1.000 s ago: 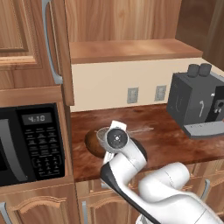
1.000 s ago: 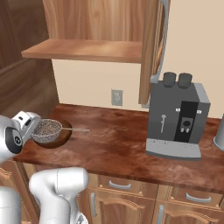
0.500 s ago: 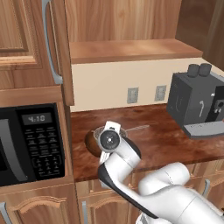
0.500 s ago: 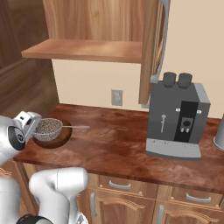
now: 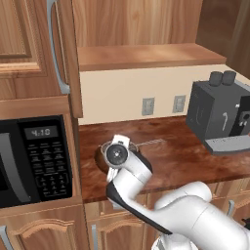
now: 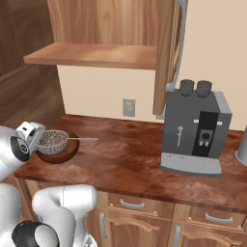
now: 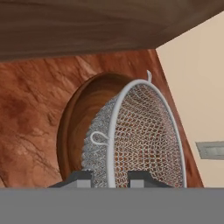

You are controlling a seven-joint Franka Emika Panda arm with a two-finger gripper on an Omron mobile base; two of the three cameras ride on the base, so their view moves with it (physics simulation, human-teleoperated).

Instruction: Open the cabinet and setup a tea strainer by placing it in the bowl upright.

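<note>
Hand view, claw (image 7: pixel 110 175) clamped on tea strainer (image 7: pixel 144 135) rim, over bowl (image 7: pixel 76 127).

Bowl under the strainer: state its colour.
Dark brown wood with visible grain; the bowl shows best in the hand view.

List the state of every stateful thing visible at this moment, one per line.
cabinet: doors open
strainer: upright just above the bowl, handle pointing toward the coffee machine
bowl: on the counter, empty
gripper: shut on the strainer's rim
microwave: door closed, clock lit
</note>
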